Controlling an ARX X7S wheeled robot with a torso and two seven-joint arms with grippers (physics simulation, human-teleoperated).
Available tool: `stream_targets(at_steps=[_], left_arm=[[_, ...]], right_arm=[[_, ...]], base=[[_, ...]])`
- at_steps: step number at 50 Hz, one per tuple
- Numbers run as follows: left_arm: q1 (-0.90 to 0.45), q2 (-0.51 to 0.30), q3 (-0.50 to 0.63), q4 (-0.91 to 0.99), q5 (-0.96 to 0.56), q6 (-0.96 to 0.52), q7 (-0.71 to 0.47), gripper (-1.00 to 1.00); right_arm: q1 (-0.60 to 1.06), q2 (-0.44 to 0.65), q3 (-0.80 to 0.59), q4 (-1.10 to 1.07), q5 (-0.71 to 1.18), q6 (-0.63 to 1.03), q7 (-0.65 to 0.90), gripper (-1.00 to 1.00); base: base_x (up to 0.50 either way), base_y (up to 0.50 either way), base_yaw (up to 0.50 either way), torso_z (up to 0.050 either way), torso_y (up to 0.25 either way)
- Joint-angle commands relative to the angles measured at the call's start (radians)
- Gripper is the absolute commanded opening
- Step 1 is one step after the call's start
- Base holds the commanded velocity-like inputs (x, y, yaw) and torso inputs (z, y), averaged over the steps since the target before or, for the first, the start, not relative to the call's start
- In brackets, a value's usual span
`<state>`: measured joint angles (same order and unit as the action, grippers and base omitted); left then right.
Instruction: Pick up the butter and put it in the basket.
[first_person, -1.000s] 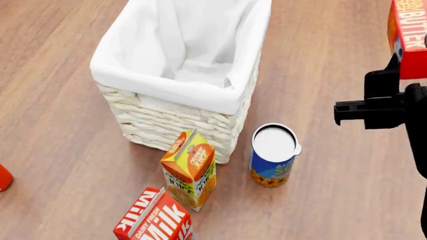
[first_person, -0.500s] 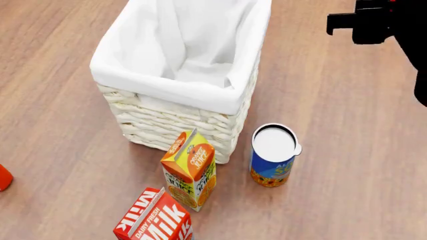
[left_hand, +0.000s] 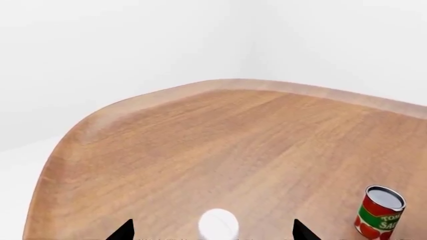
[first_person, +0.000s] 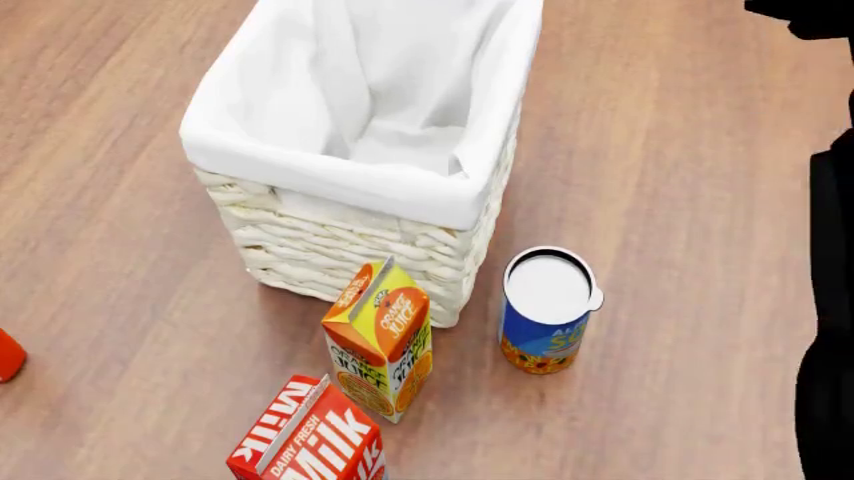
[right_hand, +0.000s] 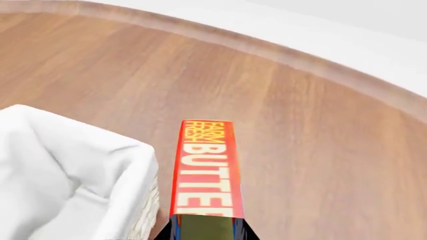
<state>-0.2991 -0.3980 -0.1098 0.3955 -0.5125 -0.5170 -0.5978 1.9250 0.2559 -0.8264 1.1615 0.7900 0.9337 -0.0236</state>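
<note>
The butter (right_hand: 205, 170), a slim red box with white "BUTTER" lettering, is held in my right gripper (right_hand: 205, 231), whose jaws close on its near end. It hangs over the wood beside the corner of the basket (right_hand: 73, 170). In the head view the cream wicker basket (first_person: 367, 150) with its white liner stands at the upper middle, and only dark parts of my right arm (first_person: 827, 250) show at the right edge; the butter is out of that view. My left gripper (left_hand: 212, 234) is open, its black tips wide apart over the table.
An orange juice carton (first_person: 380, 335), a milk carton (first_person: 310, 440) and a blue can with a white lid (first_person: 547, 310) stand in front of the basket. A red tomato can (left_hand: 380, 212) and a white-topped object (left_hand: 218, 223) lie near the left gripper. The table's rounded edge (left_hand: 67, 145) is close.
My right arm has lifted up and away, carrying the butter out of the head view. The basket, cartons and can have not moved.
</note>
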Motion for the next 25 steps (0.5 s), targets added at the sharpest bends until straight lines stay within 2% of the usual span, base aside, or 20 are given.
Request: stream_targets(at_steps=[1, 8, 17, 20, 25], left_arm=[[0.021, 0.031, -0.027, 0.003, 0.011, 0.020, 0.033, 1.00], [0.026, 0.029, -0.023, 0.005, 0.012, 0.022, 0.033, 1.00], [0.026, 0.028, -0.021, 0.010, 0.009, 0.017, 0.027, 1.00], [0.026, 0.028, -0.021, 0.012, 0.008, 0.015, 0.024, 1.00], [0.034, 0.031, -0.020, 0.007, 0.012, 0.026, 0.026, 1.00]], right_arm=[[0.054, -0.161, 0.162, 0.147, -0.286, -0.033, -0.245, -1.00], [0.064, -0.201, 0.327, 0.147, -0.493, -0.010, -0.311, -1.00], [0.062, -0.244, 0.427, 0.147, -0.658, 0.019, -0.441, -1.00], [0.057, -0.254, 0.434, 0.147, -0.677, 0.017, -0.476, -1.00], [0.053, -0.256, 0.277, 0.147, -0.526, 0.018, -0.510, -1.00]], base=[[0.00, 0.00, 0.00, 0.000, 0.010], [0.00, 0.00, 0.00, 0.000, 0.000], [0.00, 0.00, 0.00, 0.001, 0.002], [0.00, 0.00, 0.00, 0.000, 0.000], [0.00, 0.00, 0.00, 0.000, 0.002]])
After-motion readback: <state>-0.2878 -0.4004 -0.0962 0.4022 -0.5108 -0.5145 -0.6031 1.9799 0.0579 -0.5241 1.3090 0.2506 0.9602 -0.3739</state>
